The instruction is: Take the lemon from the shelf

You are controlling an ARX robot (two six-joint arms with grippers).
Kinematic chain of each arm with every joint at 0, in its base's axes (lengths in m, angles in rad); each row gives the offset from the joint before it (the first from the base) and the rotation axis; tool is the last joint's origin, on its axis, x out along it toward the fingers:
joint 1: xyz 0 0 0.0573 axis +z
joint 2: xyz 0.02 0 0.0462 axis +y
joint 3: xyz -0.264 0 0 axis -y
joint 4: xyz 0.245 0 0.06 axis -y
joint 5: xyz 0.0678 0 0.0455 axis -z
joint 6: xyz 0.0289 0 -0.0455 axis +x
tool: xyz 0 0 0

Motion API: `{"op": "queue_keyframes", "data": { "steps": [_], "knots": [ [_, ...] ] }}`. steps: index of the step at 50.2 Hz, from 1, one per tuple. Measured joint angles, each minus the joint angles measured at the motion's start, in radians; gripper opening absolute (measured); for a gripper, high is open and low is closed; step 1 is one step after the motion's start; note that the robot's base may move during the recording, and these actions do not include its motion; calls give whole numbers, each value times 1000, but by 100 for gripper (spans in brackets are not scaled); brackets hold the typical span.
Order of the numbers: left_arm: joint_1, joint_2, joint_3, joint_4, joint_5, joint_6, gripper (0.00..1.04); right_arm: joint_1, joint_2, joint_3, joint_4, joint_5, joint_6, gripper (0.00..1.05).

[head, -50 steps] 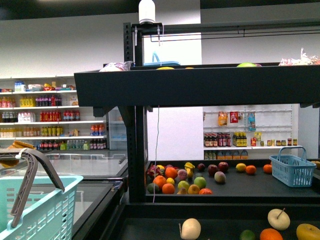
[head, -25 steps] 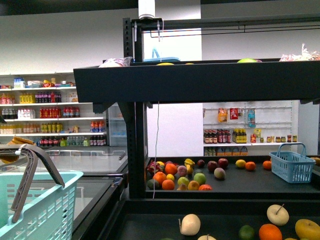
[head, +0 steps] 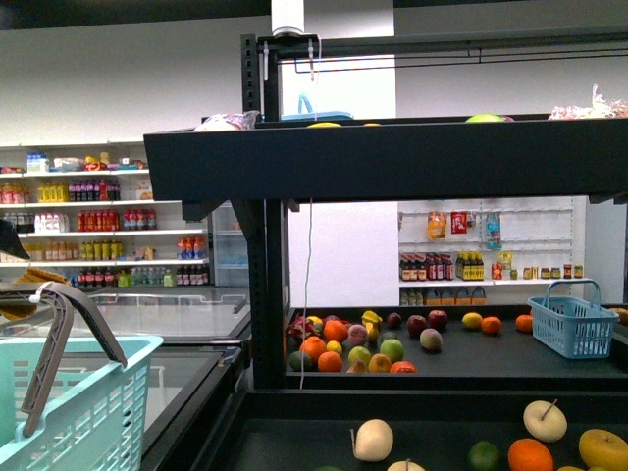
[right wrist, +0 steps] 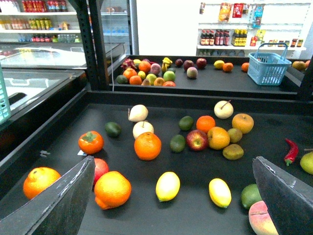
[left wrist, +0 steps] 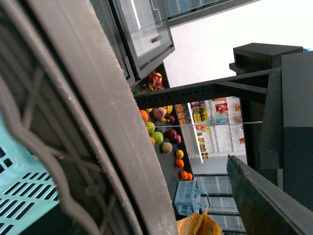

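The shelf (head: 392, 162) is a black tiered rack with dark trays. In the right wrist view its lower tray (right wrist: 205, 100) holds two lemons, one (right wrist: 167, 186) near the middle and one (right wrist: 219, 192) beside it. My right gripper (right wrist: 173, 160) is open and empty, hovering just short of these lemons, with its fingers (right wrist: 58, 205) wide on either side. My left gripper (left wrist: 195, 196) is open and empty beside a teal basket (left wrist: 19, 191). Only part of the left gripper shows in the front view.
Oranges (right wrist: 147, 146), an apple (right wrist: 197, 140), limes, pears and a red chilli (right wrist: 290, 151) lie around the lemons. A blue basket (right wrist: 268, 67) and more fruit (head: 343, 351) sit on the rear tray. The teal basket (head: 69, 412) stands at front left by a glass freezer (head: 177, 329).
The front view shifted slightly a second ago, showing a little more of the lower tray. A dark shape has appeared at its left edge.
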Motion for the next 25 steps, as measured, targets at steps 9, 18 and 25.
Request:
{"op": "queue_keyframes", "data": {
  "steps": [9, 18, 25],
  "knots": [
    [-6, 2, 0, -9, -4, 0, 28, 0, 0, 0, 0, 0, 0, 97],
    [-19, -27, -11, -15, 16, 31, 13, 0, 0, 0, 0, 0, 0, 97],
    [-32, -82, -48, -23, 37, 45, 12, 0, 0, 0, 0, 0, 0, 97]
  ]
}}
